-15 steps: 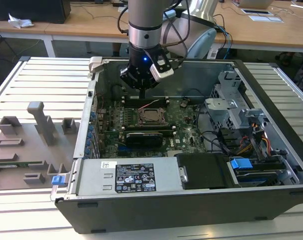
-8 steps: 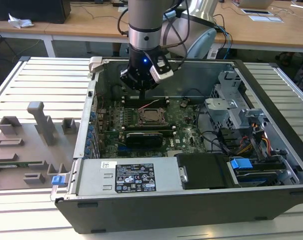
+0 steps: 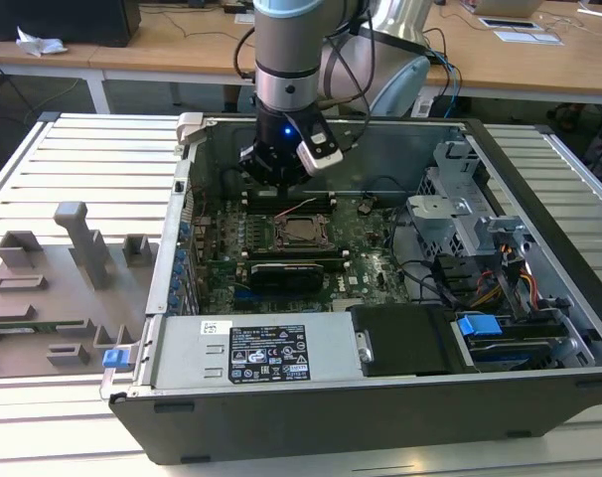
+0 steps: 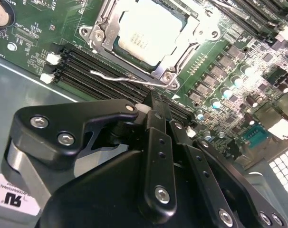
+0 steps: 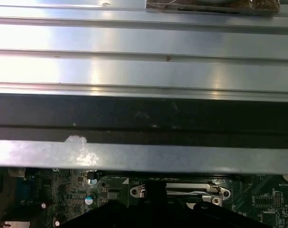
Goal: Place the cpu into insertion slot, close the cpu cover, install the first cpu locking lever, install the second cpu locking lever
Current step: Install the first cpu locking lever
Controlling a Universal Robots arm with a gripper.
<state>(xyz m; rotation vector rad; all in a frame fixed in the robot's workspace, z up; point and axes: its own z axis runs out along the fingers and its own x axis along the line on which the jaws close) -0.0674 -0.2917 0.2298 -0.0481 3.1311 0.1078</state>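
Observation:
The cpu (image 4: 148,28) lies flat in the insertion slot (image 3: 284,239) on the green board, its pale metal face up. The silvery cpu cover (image 4: 181,61) is down around it as a frame. One thin wire locking lever (image 4: 119,76) runs along the socket's side, next to the black memory slots (image 4: 94,64). My gripper (image 3: 281,171) hangs inside the case just behind the socket in the exterior view. In the second wrist view my gripper (image 4: 159,105) has its black fingers (image 4: 156,142) drawn together, with the tips close to the lever's end and nothing held.
The open computer case (image 3: 172,248) stands on a slatted metal table (image 5: 134,71). A power supply (image 3: 271,350) sits along its near side, and drive bays with cables (image 3: 490,268) are at the exterior view's right. A grey fixture tray (image 3: 53,288) is at the left.

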